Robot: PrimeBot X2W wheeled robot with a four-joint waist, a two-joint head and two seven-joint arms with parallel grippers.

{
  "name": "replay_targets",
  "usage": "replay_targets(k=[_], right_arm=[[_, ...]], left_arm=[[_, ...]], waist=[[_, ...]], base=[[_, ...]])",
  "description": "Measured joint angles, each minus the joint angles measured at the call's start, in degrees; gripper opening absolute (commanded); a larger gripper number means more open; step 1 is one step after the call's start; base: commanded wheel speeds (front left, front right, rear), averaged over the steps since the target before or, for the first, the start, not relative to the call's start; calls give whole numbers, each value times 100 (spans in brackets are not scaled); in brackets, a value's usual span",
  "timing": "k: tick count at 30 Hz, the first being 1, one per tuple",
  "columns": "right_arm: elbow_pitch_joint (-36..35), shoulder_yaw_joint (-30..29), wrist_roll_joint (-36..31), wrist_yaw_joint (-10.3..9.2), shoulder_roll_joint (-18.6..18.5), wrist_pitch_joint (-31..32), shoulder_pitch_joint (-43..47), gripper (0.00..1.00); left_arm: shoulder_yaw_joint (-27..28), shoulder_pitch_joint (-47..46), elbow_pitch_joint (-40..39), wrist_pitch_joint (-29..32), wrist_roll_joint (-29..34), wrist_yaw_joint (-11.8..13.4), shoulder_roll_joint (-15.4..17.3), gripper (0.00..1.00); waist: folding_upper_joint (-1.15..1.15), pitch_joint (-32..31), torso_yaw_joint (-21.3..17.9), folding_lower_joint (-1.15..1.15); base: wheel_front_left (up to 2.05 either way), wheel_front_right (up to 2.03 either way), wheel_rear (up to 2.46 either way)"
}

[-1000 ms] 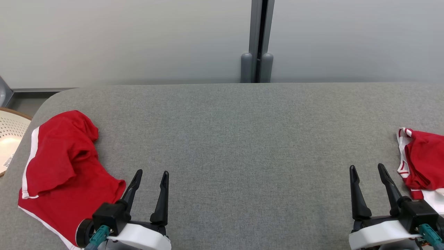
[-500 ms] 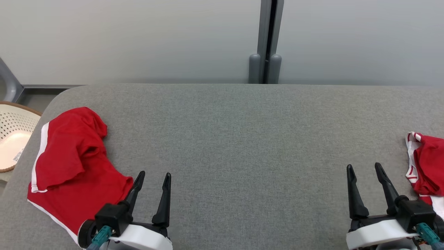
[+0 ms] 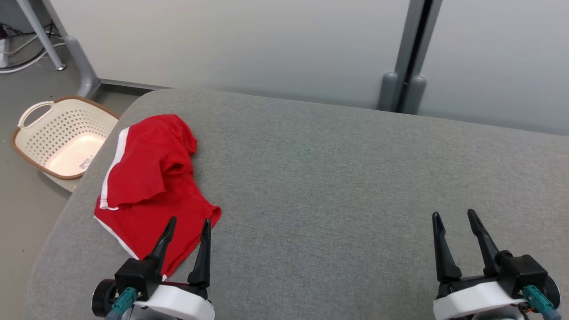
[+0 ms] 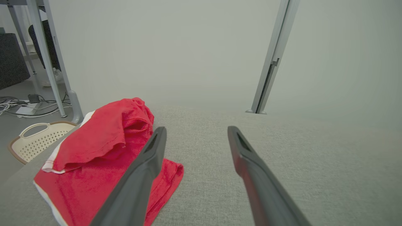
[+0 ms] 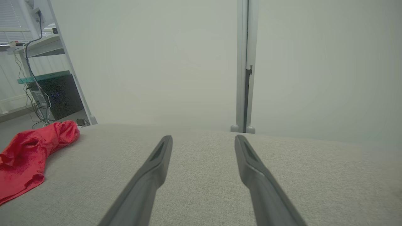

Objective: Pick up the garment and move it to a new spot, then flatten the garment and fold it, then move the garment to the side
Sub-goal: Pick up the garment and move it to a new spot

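Note:
A crumpled red garment (image 3: 153,186) with white trim lies on the left part of the grey fabric surface (image 3: 333,186). My left gripper (image 3: 189,221) is open above the garment's near edge, its left finger over the cloth, holding nothing. In the left wrist view the garment (image 4: 103,157) spreads left of and under the left fingertip (image 4: 158,138). At the lower right my right gripper (image 3: 453,215) stands open over bare fabric, far from the garment. The right wrist view has the garment (image 5: 29,153) at its far left.
A cream perforated laundry basket (image 3: 62,135) sits on the floor off the surface's left end. A grey post (image 3: 406,66) and pale wall run behind the surface. Metal legs and cables (image 3: 26,49) are at the upper left.
The camera has turned left, so the whole scene shifted right: the basket shows fully and the second red garment at the right has left the picture. Both grippers stay open.

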Motion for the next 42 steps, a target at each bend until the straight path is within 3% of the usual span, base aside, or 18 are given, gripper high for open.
replay_targets(k=[12, 19, 35, 42], right_arm=[[105, 319, 96, 0, 2, -1, -24, 100], [166, 432, 153, 0, 3, 0, -30, 100], [205, 433, 102, 0, 4, 0, -136, 100], [101, -171, -170, -2, 1, -1, -348, 100]], left_arm=[[155, 23, 9, 0, 105, -51, -1, 100], [260, 98, 8, 0, 155, -100, 2, 100], [681, -166, -3, 0, 352, -235, 9, 100], [625, -983, 951, 1, 355, -437, 272, 100]], waist=[[0, -23, 956, 0], [0, -78, 1281, 0], [0, 74, 1095, 0], [0, 479, 952, 0]], base=[[0, 0, 0], [0, 0, 0], [0, 0, 0], [0, 0, 0]])
